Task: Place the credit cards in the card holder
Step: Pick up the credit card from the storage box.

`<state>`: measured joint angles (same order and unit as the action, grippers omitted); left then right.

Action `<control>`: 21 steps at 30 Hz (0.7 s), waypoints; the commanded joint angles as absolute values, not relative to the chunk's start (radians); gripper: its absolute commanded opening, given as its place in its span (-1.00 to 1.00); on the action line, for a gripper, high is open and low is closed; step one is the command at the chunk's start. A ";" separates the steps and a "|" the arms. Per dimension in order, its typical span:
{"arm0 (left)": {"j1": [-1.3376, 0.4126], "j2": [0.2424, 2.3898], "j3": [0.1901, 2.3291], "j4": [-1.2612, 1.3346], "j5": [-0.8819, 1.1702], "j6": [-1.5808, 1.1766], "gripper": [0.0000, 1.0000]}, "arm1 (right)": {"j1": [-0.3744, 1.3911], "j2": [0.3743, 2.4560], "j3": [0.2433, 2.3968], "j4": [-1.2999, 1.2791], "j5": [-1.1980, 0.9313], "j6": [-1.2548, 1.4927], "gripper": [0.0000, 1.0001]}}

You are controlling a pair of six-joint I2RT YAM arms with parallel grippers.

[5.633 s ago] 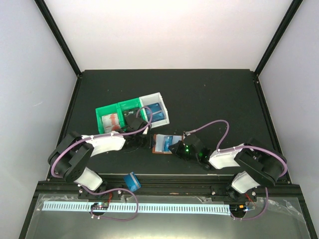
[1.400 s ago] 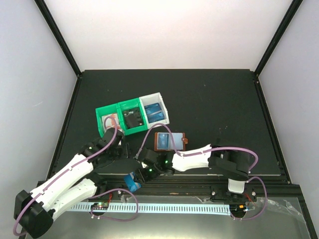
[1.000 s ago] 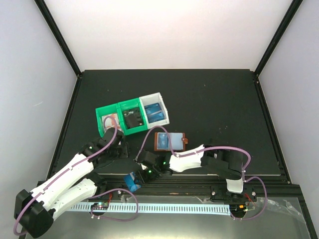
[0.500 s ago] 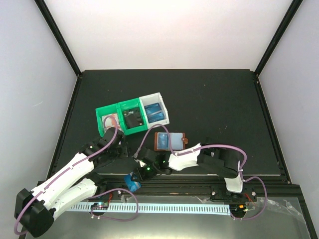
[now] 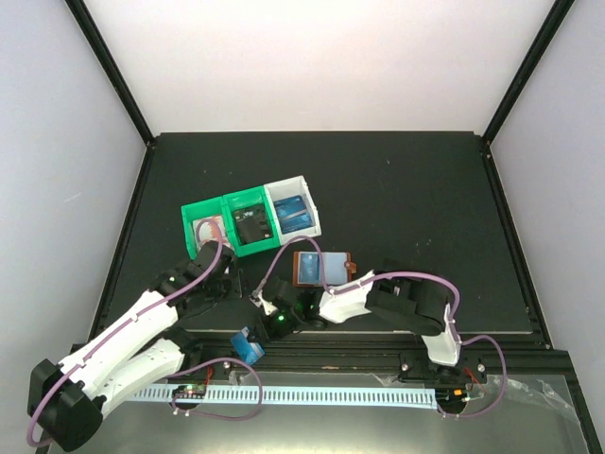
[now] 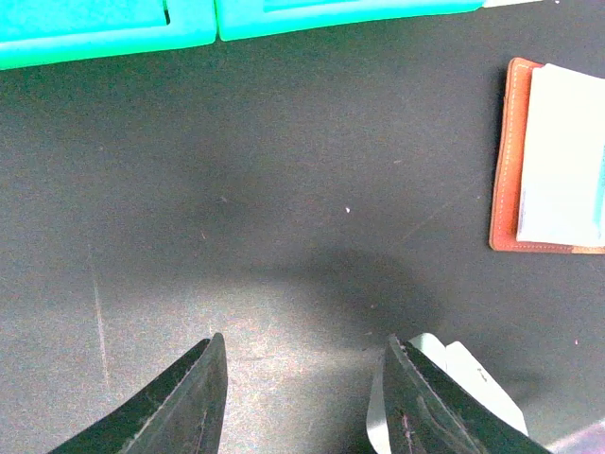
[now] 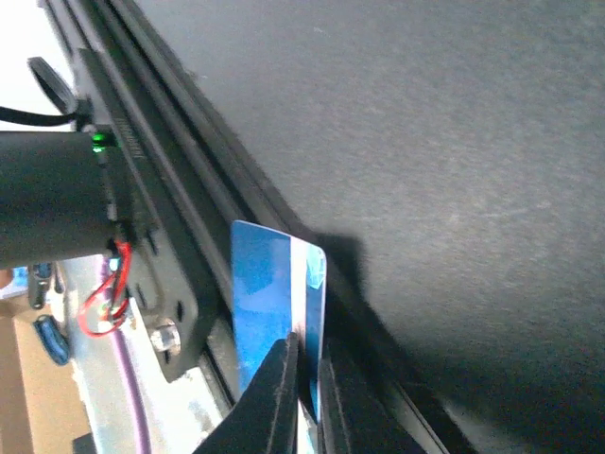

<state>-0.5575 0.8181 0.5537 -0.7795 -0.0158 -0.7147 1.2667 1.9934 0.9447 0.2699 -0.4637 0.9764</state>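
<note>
At near worktop (image 5: 397, 189) edge, noted blue credit card (image 7: 274, 303) clamped edgewise between right fingers (image 7: 282, 388), over black frame rail (image 7: 189, 236). Further in, noted left fingers (image 6: 194, 402) spread apart, grasping nothing, above bare worktop. Just beyond, card holder (image 5: 321, 268) lying open and flat, pale pocket uppermost. Farthest, green bins (image 5: 186, 216) and white bin (image 5: 286, 183) side by side, containing red-and-white card (image 5: 210, 230), black card (image 5: 251, 225), second blue card (image 5: 296, 214).

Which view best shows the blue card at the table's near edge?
Right wrist: the blue card appears close, pinched in the right tool. Top external shows it tiny at the rail; left wrist misses it.
</note>
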 commanded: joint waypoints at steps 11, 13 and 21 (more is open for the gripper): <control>-0.548 0.746 0.664 -0.711 0.060 -0.657 0.08 | 1.145 1.755 0.772 0.448 -0.504 0.986 -0.98; -0.549 0.712 0.674 -0.663 0.112 -0.643 0.16 | 1.101 1.698 0.735 0.464 -0.520 0.991 -0.98; -0.548 0.647 0.647 -0.394 0.444 -0.602 0.80 | 0.898 1.403 0.661 0.359 -0.511 0.956 -0.98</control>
